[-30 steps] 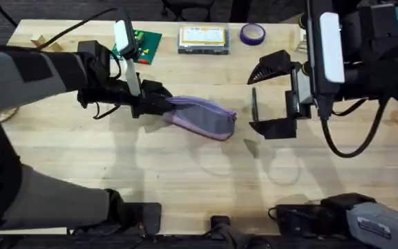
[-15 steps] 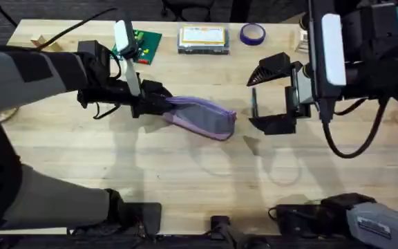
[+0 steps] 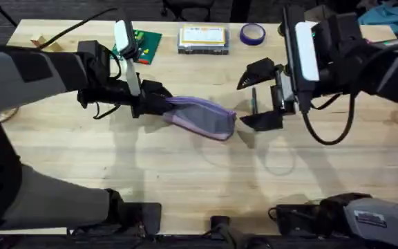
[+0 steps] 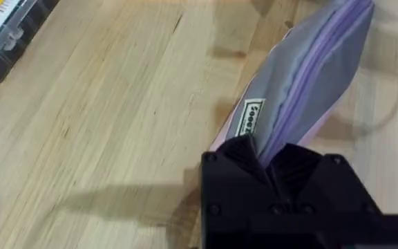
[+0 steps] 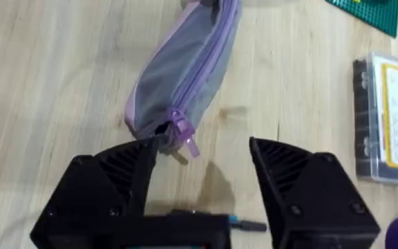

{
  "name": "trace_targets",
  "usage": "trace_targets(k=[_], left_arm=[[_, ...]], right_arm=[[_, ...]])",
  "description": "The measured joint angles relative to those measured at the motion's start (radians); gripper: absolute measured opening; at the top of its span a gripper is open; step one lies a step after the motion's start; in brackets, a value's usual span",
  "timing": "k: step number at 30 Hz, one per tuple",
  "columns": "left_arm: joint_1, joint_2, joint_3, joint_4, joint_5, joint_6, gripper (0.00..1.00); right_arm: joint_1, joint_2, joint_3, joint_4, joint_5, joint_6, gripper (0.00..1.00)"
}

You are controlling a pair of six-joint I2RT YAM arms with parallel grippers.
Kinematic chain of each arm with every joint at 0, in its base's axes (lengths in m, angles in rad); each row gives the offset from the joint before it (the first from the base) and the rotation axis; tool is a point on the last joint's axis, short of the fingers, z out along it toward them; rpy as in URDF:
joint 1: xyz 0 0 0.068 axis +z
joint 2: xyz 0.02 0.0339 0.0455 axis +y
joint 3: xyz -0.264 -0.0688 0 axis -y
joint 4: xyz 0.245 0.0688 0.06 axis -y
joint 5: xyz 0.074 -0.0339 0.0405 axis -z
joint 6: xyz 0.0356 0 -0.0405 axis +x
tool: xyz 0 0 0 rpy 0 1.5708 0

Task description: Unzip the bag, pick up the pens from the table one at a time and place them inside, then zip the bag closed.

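The step in hand looks like the zipping or unzipping of the bag (image 3: 200, 116), which lies mid-table (image 3: 185, 173). The left gripper (image 4: 273, 160) is clamped on the bag's near end, pinning it. The right gripper (image 5: 202, 162) hangs wide open and empty just beside the far end, where the zipper pull (image 5: 183, 131) sits. Next, it likely must close on that small pull. Farther back lies a clear box (image 3: 202, 38).

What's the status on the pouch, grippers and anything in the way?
Left gripper shut on pouch end. Right gripper open, at zipper pull. Zipper closed. Nothing blocking.
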Motion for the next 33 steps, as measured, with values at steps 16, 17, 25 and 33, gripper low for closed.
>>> trace_targets(k=[16,17,25,33], left_arm=[[0.000,0.000,0.000,-0.002,0.000,0.000,0.042],[0.000,0.000,0.000,-0.002,0.000,0.000,0.042],[0.003,0.000,0.000,0.000,-0.001,0.000,0.042],[0.005,0.000,0.000,0.000,-0.001,0.000,0.042]], right_arm=[[0.037,0.074,0.000,0.044,-0.014,-0.012,0.603],[0.037,0.078,0.000,0.046,-0.014,-0.012,0.581],[0.044,0.095,0.000,0.043,-0.017,-0.015,0.256],[0.044,0.095,0.000,0.044,-0.017,-0.014,0.235]])
